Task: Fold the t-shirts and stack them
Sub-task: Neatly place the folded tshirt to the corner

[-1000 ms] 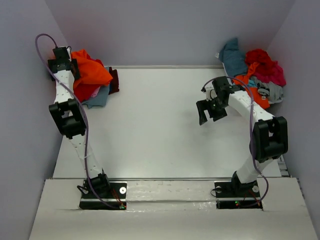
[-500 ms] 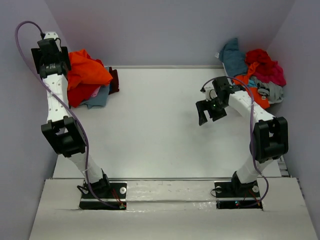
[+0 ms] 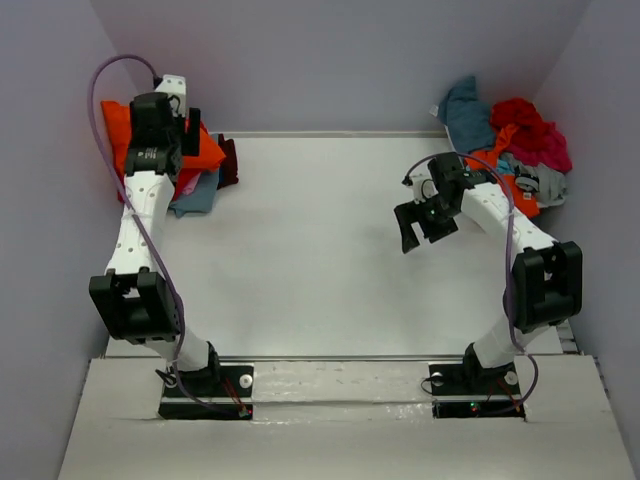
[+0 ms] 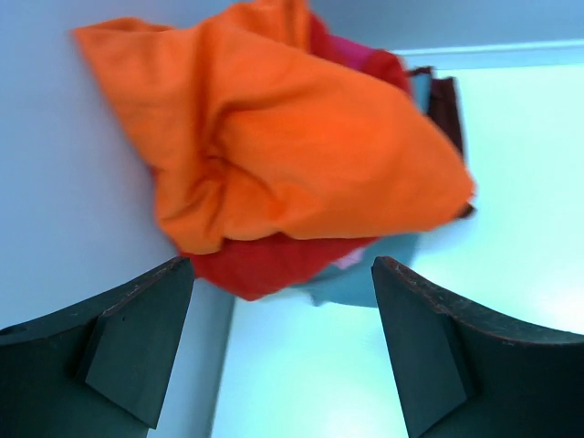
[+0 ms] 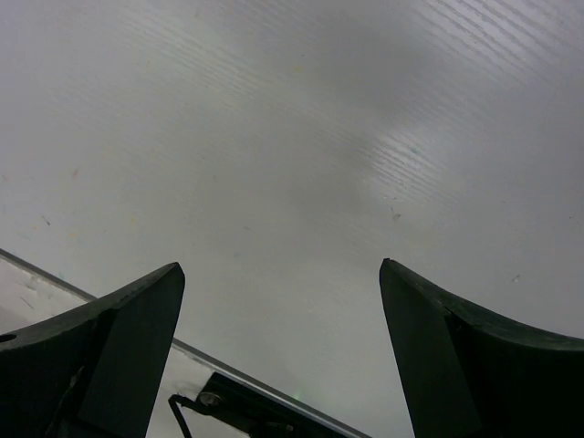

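Folded t-shirts lie stacked at the table's back left: a bright orange t-shirt (image 3: 207, 150) (image 4: 292, 137) on top, a red one (image 4: 274, 260) and a teal one (image 3: 197, 195) beneath. My left gripper (image 3: 170, 122) (image 4: 283, 266) hovers open above this stack, touching nothing. A crumpled heap of t-shirts sits at the back right, with teal (image 3: 462, 110), red (image 3: 520, 115), magenta (image 3: 548, 150), orange (image 3: 516, 187) and grey (image 3: 546, 181). My right gripper (image 3: 418, 226) (image 5: 281, 265) hangs open and holds nothing over bare table, left of that heap.
A dark maroon cloth (image 3: 229, 160) (image 4: 447, 100) edges the left stack. Grey walls enclose the white table (image 3: 310, 250) on the left, back and right. The arm bases (image 3: 205, 385) stand on a ledge at the near edge.
My left arm has swung up from the left wall and come over the left stack, its gripper still open. The right arm has hardly moved.
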`<state>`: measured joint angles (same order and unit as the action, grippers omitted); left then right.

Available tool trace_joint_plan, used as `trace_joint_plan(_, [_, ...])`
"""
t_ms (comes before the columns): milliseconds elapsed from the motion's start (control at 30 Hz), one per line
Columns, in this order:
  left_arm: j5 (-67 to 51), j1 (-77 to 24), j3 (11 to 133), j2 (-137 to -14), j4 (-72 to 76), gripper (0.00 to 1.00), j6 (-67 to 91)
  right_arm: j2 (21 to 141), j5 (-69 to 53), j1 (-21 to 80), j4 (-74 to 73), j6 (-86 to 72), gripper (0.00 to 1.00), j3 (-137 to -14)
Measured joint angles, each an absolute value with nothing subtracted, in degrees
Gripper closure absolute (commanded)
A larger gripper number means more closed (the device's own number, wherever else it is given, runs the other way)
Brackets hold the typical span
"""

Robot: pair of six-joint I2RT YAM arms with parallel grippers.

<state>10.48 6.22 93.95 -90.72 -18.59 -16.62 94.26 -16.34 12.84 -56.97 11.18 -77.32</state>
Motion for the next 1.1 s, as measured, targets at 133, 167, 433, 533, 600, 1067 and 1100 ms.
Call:
trace_joint_plan(133, [10.68, -1.04, 91.35, -89.58, -18.55, 0.07, -17.08, 93.58, -15.33, 12.84, -57.01, 11.14, 0.04, -77.32])
trace_joint_plan(167, [10.76, -2.5, 91.35, -89.58, -18.57, 0.07, -17.08, 93.43, -14.92, 12.84, -57.01, 11.14, 0.04, -77.32])
trace_joint_plan(433, [11.0, -9.74, 93.1, -89.8, -21.32, 0.07, -16.1, 91.61, -10.41, 12.84, -56.9, 10.02, 0.03, -78.63])
trace_joint_plan(533, [10.66, -11.64, 94.37, -90.19, -22.87, 0.07, -15.11, 90.45, -9.15, 12.84, -56.51, 9.15, 0.03, -79.46])
trace_joint_plan(600, [10.26, -12.78, 94.54, -90.24, -23.86, 0.07, -14.66, 89.54, -8.73, 12.84, -56.27, 8.75, 0.02, -79.77])
trace_joint_plan(1067, [5.76, -22.06, 80.31, -89.71, -27.44, 0.06, -17.32, 87.57, -7.84, 12.84, -55.64, 7.18, 0.0, -82.11])
trace_joint_plan(1100, [5.26, -22.57, 79.2, -89.71, -27.75, 0.06, -17.69, 87.57, -8.14, 12.82, -55.55, 7.18, 0.0, -82.39])
